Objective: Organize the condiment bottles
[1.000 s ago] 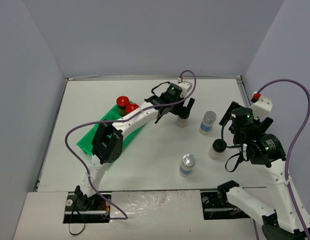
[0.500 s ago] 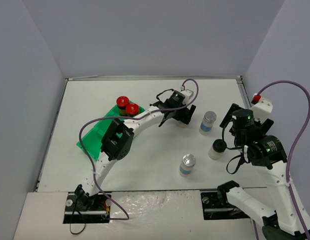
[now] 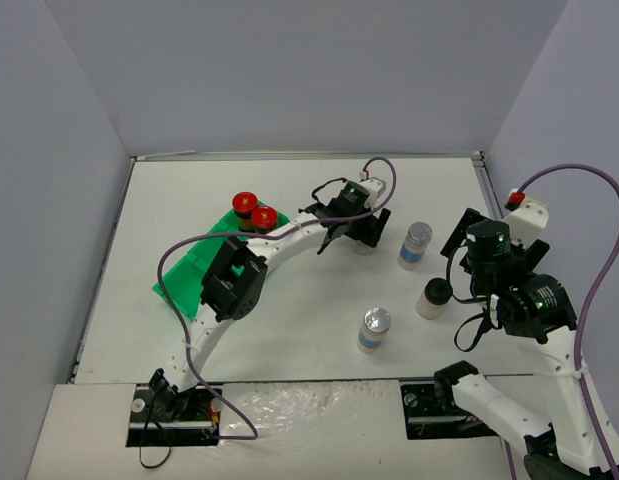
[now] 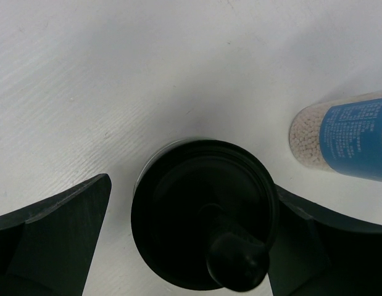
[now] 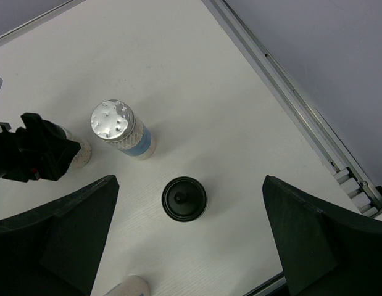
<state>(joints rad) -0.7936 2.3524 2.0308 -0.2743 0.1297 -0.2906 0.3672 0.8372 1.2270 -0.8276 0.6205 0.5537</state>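
Two red-capped bottles (image 3: pixel 254 209) stand in the green tray (image 3: pixel 189 280). My left gripper (image 3: pixel 361 230) (image 4: pixel 191 246) is open, its fingers (image 4: pixel 55 228) straddling a black-capped bottle (image 4: pixel 203 246) (image 3: pixel 364 246); the left finger stands apart from the cap and the right one looks against it. A silver-capped, blue-labelled bottle (image 3: pixel 416 243) (image 4: pixel 345 139) (image 5: pixel 120 128) stands just right of it. My right gripper (image 3: pixel 480 250) (image 5: pixel 194 240) is open and hovers high above the second black-capped bottle (image 3: pixel 435 297) (image 5: pixel 184 198). A second silver-capped bottle (image 3: pixel 374 328) stands nearer the front.
The table's right edge rail (image 5: pixel 289 98) runs close to the right arm. The left gripper's body (image 5: pixel 30 154) shows at the left of the right wrist view. Grey walls enclose the table on three sides.
Over the last second my left gripper moved a little right and down over the black-capped bottle, and its elbow swung right. The right arm shifted only slightly. The bottles stayed put.
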